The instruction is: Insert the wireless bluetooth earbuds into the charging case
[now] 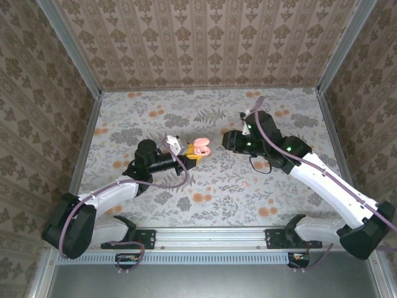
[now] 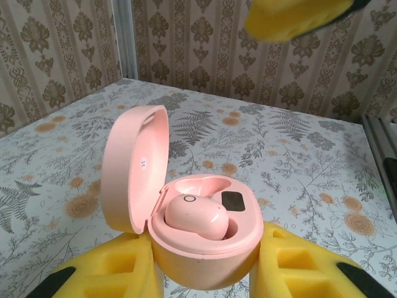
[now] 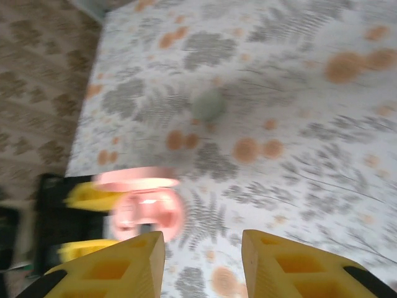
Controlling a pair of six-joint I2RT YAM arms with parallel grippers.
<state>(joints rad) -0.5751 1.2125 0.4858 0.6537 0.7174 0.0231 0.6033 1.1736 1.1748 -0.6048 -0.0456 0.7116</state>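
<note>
Nearest the arm bases, a tiny pale pink speck, seemingly a loose earbud (image 1: 246,184), lay on the flowered table (image 1: 291,192). Farther in, at mid-table, the left gripper (image 1: 189,156) pinched the open pink charging case (image 2: 133,167) between its fingers, with one pink earbud (image 2: 195,217) seated inside. Just to the right of the case, the right gripper (image 3: 203,261) hung above the table with its fingers spread and nothing between them.
</note>
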